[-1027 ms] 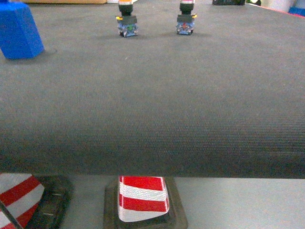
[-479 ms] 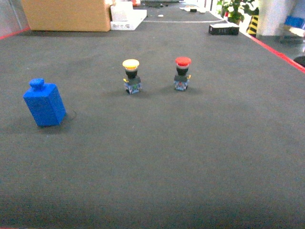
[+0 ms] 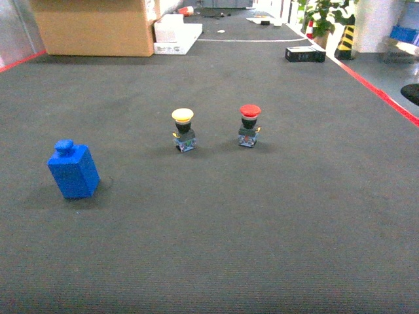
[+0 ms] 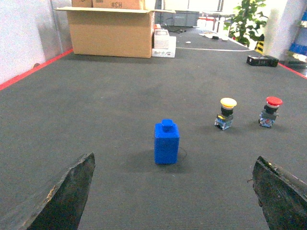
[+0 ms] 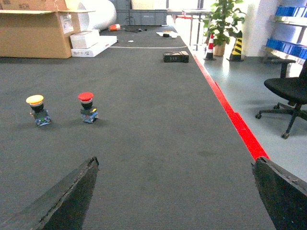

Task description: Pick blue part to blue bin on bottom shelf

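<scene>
Blue part stands alone, both end effectors open.
Blue part (image 3: 73,170) sits upright at left of head view on dark floor (image 3: 262,222); yellow button (image 3: 183,129) & red button (image 3: 249,124) mid-frame. Left end effector (image 4: 170,194) & right end effector (image 5: 172,196) spread wide, holding nothing.

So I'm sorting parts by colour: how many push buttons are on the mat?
2. The yellow-capped button stands mid-mat, and the red-capped button stands just right of it, apart. None appears hidden.
</scene>
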### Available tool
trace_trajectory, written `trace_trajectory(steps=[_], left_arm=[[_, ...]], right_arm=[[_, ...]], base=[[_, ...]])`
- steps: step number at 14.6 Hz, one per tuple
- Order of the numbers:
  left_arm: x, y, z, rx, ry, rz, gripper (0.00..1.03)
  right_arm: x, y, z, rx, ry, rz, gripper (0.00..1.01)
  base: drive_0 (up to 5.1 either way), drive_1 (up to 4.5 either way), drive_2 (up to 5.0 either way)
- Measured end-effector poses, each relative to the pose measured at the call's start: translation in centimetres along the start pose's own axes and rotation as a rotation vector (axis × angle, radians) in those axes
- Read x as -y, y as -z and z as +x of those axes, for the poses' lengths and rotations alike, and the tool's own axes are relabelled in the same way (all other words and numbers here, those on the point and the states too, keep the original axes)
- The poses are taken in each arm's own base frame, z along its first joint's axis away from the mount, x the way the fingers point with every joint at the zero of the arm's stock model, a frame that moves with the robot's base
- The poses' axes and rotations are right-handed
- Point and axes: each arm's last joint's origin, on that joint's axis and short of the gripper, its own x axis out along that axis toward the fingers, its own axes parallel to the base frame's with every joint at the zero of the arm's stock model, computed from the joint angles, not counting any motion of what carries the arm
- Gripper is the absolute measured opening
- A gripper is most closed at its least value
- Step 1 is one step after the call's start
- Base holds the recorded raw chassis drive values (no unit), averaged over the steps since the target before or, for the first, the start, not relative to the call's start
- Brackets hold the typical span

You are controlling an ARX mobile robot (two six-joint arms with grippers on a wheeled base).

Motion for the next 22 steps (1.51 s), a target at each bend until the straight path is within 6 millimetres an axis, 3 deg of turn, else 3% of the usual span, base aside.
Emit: trace_trajectory(steps=[4,6,9,12,14,18,22], left_arm=[[0.0,0.0,0.0,0.0,0.0,0.0,0.98],[0.4,0.3,0.4,-0.244,-0.138,-0.01,0.98],[0.9,0.0,1.6,-0.204,-0.161,-0.023,0.98],[1.9,0.2,5.8,-0.212,-0.06,-0.049,0.98],[2.3,0.0,10.6,-0.198,-0.026,-0.066,0.98],[2.9,5.0,17.7,-0.376,0.022,-0.06,0.98],[2.2,8.1,22.3,-0.439,-0.004,-0.04,0.98]], right_arm=[[0.0,0.0,0.0,0.0,0.0,0.0,0.98],[0.0,0.0,0.0,0.0,0.0,0.0,0.98],[0.0,0.0,0.0,0.0,0.0,0.0,0.98],[0.0,0.0,0.0,0.0,0.0,0.0,0.98],[0.0,0.0,0.0,0.0,0.0,0.0,0.98],[0.0,0.0,0.0,0.0,0.0,0.0,0.98],[0.0,0.0,0.0,0.0,0.0,0.0,0.98]], base=[[0.0,0.0,0.0],[0.0,0.0,0.0],[0.0,0.0,0.0],[0.0,0.0,0.0],[0.0,0.0,0.0],[0.0,0.0,0.0],[0.0,0.0,0.0]])
